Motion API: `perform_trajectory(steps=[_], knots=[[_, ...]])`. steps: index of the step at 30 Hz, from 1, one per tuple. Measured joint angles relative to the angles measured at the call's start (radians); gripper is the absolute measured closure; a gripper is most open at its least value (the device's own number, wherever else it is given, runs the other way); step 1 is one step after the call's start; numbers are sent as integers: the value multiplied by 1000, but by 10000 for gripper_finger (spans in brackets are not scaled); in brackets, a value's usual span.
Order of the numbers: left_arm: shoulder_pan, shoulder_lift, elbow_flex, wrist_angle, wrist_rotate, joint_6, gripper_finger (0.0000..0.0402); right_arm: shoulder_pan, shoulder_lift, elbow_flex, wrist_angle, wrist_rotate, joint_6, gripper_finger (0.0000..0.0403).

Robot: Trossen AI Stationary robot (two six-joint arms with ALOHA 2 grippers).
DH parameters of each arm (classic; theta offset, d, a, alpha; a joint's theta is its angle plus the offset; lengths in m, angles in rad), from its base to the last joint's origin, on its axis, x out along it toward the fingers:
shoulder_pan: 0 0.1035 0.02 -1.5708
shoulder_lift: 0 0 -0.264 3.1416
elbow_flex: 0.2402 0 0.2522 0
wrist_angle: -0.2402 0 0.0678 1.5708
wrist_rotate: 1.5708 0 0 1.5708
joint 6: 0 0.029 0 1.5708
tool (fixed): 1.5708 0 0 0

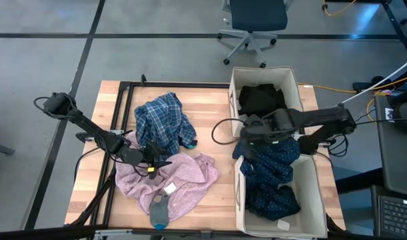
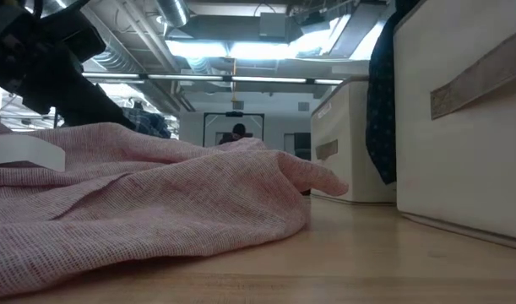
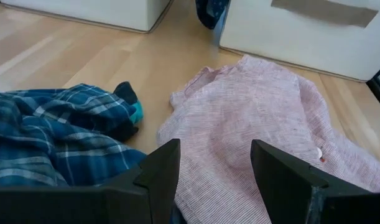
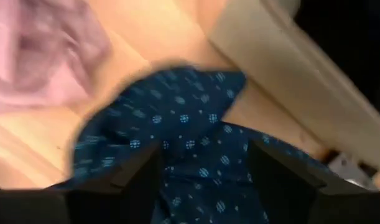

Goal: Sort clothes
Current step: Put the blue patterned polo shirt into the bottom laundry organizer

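Wooden table (image 1: pixel 210 100), mid-frame: your left gripper (image 1: pixel 152 162) hovering jaws part-open over pink shirt (image 1: pixel 190 177); right gripper (image 1: pixel 253 129) spreading above dotted garment (image 1: pixel 273 170), draping bin (image 1: pixel 238 193) rim.

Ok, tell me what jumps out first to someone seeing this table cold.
The navy dotted garment spills out of the nearer beige bin and hangs over its wall, with the right gripper right above it, jaws apart. On the bare wood, the pale pink shirt lies spread beside the blue plaid shirt, and the left gripper stands open over the pink one.
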Motion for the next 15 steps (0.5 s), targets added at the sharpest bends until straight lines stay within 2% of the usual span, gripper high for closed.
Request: perform_trajectory(steps=[3, 5, 15], knots=[[0, 0, 0, -2, 0, -1, 215, -48, 2, -74, 4, -119, -40, 168], [0, 0, 0, -2, 0, -1, 215, -57, 0, -120, 17, -153, -67, 168], [0, 0, 0, -1, 0, -2, 215, -55, 1, -252, 77, -160, -152, 178]])
